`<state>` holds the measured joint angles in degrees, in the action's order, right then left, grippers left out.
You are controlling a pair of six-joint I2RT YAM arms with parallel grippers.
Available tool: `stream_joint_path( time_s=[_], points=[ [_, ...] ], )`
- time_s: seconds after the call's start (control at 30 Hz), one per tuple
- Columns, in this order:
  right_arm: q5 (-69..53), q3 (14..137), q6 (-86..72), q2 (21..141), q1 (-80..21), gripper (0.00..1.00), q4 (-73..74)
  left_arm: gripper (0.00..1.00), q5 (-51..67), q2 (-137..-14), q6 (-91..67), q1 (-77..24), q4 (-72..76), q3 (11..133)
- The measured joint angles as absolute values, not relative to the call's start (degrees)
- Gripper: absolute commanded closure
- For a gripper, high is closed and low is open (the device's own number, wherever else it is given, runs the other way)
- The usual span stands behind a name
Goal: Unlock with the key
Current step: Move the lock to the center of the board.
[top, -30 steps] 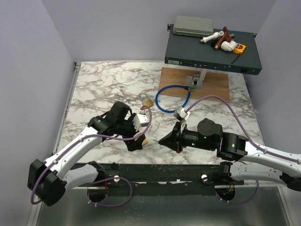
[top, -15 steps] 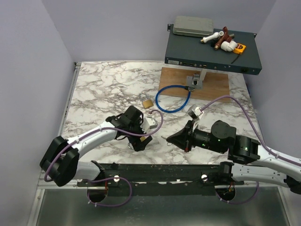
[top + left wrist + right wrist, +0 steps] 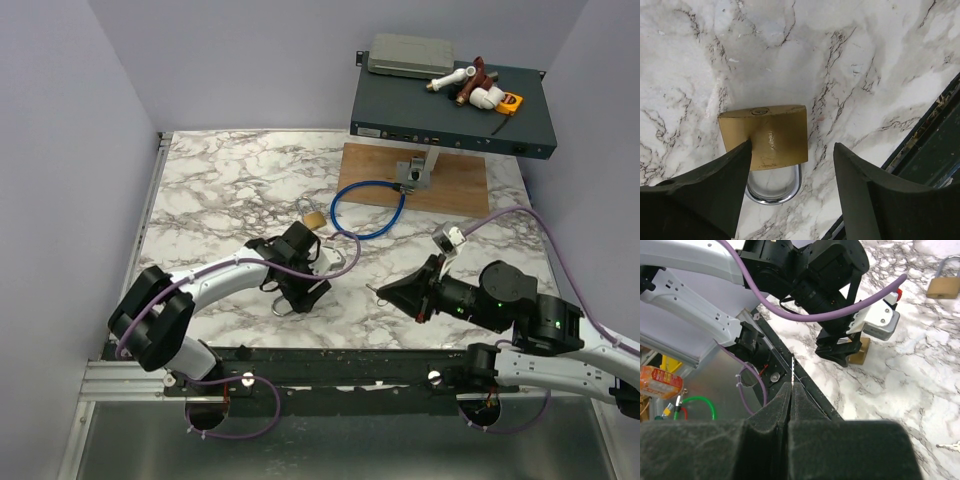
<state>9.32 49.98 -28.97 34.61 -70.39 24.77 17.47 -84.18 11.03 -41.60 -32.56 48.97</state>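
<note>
While right jaws pinch the key (image 3: 791,371), left arm (image 3: 225,275) overhangs padlock (image 3: 767,135)

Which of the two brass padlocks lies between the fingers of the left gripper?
The padlock near the table's front edge: the left gripper straddles its brass body. The other padlock lies farther back, beside the blue cable loop.

readable text: none | orange label (image 3: 657,377): maybe print, too blurred | brass padlock (image 3: 779,135): no legible stamp

I saw a blue cable loop (image 3: 335,212) on the marble worktop (image 3: 220,180), a wooden board (image 3: 465,185) just behind it, a dark rack unit (image 3: 450,100) farther behind.
</note>
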Motion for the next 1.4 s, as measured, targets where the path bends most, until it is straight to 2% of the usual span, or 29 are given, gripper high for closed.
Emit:
stream_joint_path(
  time_s=[0.37,0.57,0.73,0.8,0.83,0.87,0.93,1.1,1.23,1.4],
  points=[
    [12.5,52.8,-30.0,30.0,-70.4,0.99,29.8,0.39,16.1,-90.6,11.1,-46.5,-33.2,55.1],
    [13.5,53.4,-30.1,29.2,-70.4,0.99,30.7,0.39,21.5,-94.7,9.8,-48.8,-36.3,57.7],
    [14.0,53.5,-30.6,28.4,-70.4,0.99,32.4,0.36,24.0,-92.4,10.3,-48.2,-39.4,61.1],
    [14.1,53.5,-30.7,28.1,-70.4,0.99,32.9,0.42,23.9,-89.9,11.6,-47.1,-41.3,63.3],
    [14.2,53.5,-30.7,27.9,-70.4,0.99,32.9,0.51,23.9,-88.7,12.6,-46.4,-42.2,64.5],
    [14.2,53.5,-30.9,27.8,-70.4,0.99,32.9,0.55,23.7,-87.4,13.6,-45.6,-42.9,65.5],
    [14.3,53.5,-31.1,27.6,-70.4,0.99,32.9,0.57,22.1,-83.8,16.8,-43.5,-43.1,66.4],
    [14.3,52.9,-31.4,27.2,-70.4,0.99,32.7,0.56,14.7,-77.0,25.4,-41.5,-41.6,58.8],
    [14.3,52.6,-31.5,27.2,-70.4,0.99,32.6,0.57,9.5,-79.5,30.0,-41.6,-41.2,51.2],
    [14.3,52.6,-31.5,27.2,-70.4,0.99,32.1,0.58,4.6,-82.1,33.4,-41.6,-38.8,48.2]
  ],
)
